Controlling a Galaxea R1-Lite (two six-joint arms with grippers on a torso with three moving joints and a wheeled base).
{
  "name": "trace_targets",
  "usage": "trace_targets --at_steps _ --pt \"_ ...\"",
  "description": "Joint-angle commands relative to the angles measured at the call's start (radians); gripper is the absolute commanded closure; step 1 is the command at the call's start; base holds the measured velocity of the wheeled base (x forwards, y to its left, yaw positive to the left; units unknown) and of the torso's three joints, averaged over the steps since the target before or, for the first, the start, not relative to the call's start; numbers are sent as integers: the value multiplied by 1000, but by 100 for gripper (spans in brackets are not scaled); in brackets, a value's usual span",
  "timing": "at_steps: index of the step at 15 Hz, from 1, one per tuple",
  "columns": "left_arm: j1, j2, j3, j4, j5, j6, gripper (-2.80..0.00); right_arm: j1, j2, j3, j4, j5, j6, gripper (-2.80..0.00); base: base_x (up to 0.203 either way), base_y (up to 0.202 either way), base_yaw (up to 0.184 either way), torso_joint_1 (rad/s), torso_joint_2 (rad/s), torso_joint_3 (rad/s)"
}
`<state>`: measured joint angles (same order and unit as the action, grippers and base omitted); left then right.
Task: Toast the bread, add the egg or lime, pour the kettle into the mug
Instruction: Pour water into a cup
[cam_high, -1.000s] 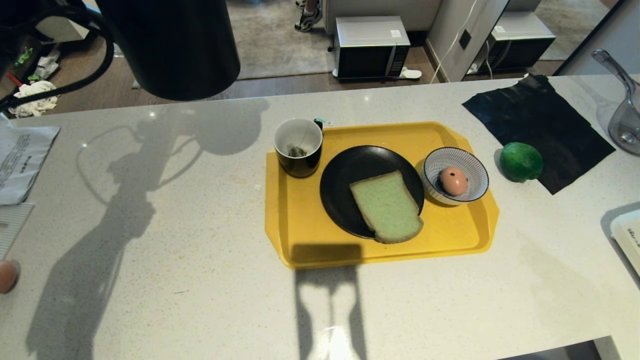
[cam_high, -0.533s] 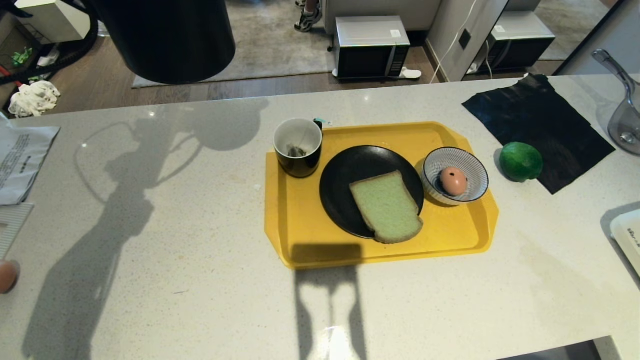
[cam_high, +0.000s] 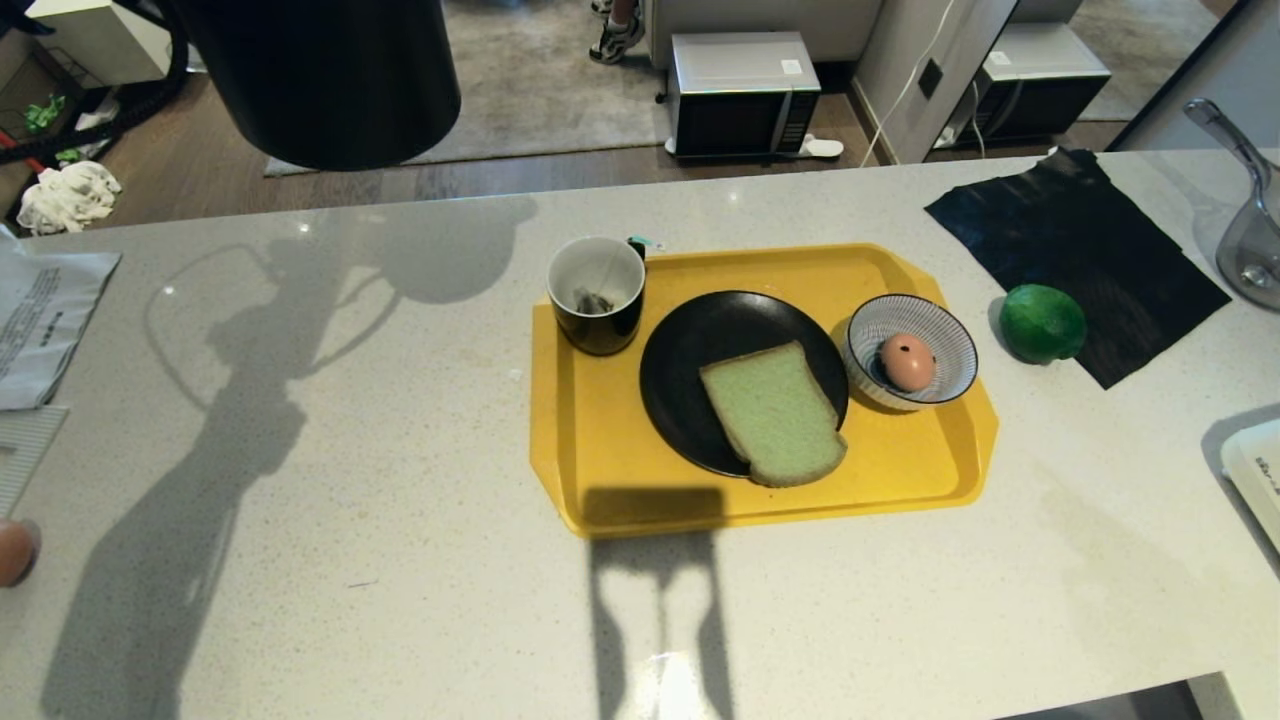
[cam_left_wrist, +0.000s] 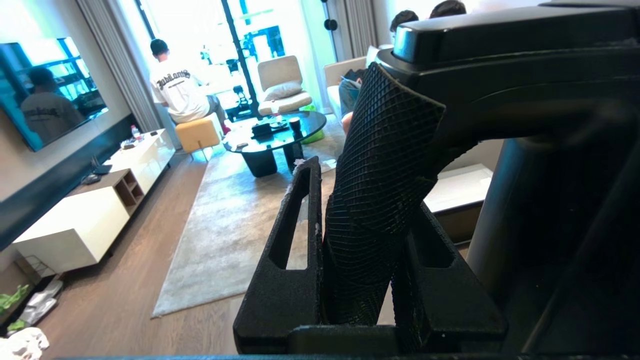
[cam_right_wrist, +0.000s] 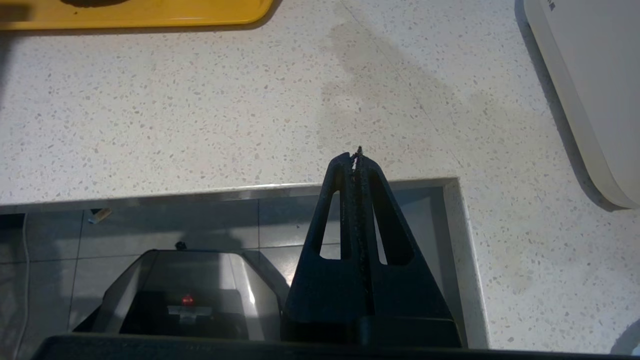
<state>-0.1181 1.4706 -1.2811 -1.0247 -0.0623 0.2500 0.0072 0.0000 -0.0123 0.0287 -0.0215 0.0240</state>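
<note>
The black kettle (cam_high: 320, 80) hangs in the air above the counter's far left, its top cut off by the head view. My left gripper (cam_left_wrist: 365, 200) is shut on the kettle's textured handle (cam_left_wrist: 385, 165), beside the kettle's body (cam_left_wrist: 550, 225). On the yellow tray (cam_high: 600, 470) stand the black mug (cam_high: 596, 295) with a teabag inside, a black plate (cam_high: 700, 340) bearing the green bread (cam_high: 773, 412), and a striped bowl (cam_high: 945, 330) holding the egg (cam_high: 906, 362). The lime (cam_high: 1042, 323) lies on the counter right of the tray. My right gripper (cam_right_wrist: 356, 156) is shut and holds nothing, parked at the counter's front edge.
A black cloth (cam_high: 1070, 250) lies at the back right, with a clear jug (cam_high: 1250, 240) and a white appliance (cam_high: 1255, 480) at the right edge. Papers (cam_high: 40, 310) and a brown egg (cam_high: 12, 550) sit at the left edge. People sit in the room beyond.
The kettle has risen a little and drifted slightly left in the head view. Everything on the tray and counter has stayed put.
</note>
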Motion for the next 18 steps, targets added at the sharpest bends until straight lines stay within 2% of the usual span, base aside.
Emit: trace_targets --at_steps 1,11,18 --pt "0 2 0 -6 1 2 0 0 0 0 0 0 1 0 0 0 0 0 0 0" --pt "0 17 0 -6 3 2 0 0 0 0 0 0 -3 0 0 0 0 0 0 0" --pt "-2 18 0 -6 -1 2 0 0 0 0 -1 0 -3 0 0 0 0 70 -133 -60"
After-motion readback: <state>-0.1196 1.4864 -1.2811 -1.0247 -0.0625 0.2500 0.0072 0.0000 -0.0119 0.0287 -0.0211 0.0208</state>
